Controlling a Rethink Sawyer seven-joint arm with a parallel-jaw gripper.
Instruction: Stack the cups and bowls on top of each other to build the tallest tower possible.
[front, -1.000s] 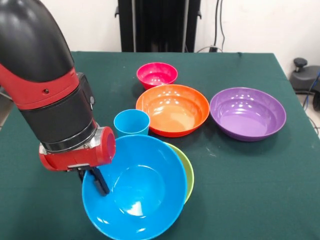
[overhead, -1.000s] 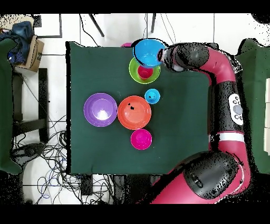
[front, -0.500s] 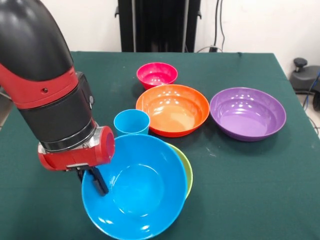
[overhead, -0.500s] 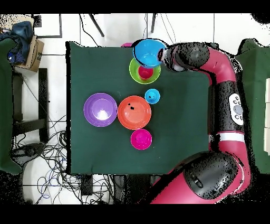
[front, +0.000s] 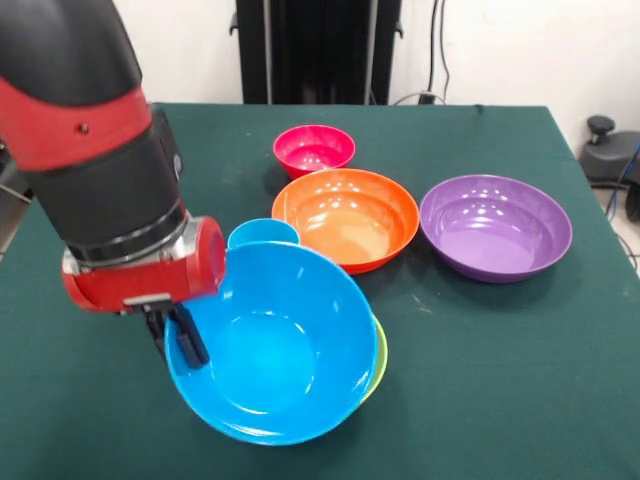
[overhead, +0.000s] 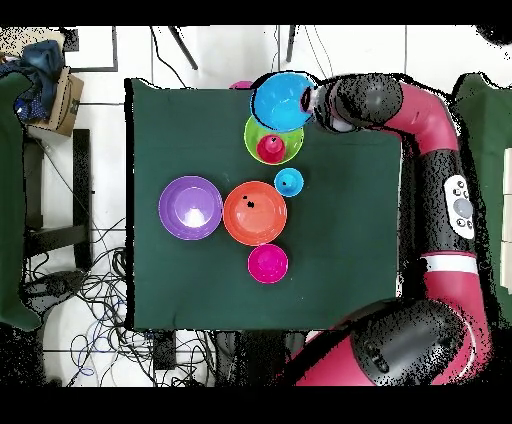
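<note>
Carrying blue bowl (front: 275, 345), rim pinched by fingers (front: 186, 335), tilted over green bowl (overhead: 290, 146); next, levelling onto a stack.

Bulky red and black arm (front: 100, 150) with grey wrist ring.

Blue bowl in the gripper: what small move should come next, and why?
Probably keep lifting the blue bowl a little. The gripper pinches its rim and the bowl is tilted, overlapping the lime green bowl, which holds a small red item. More height should clear that before carrying it toward a stack.
</note>
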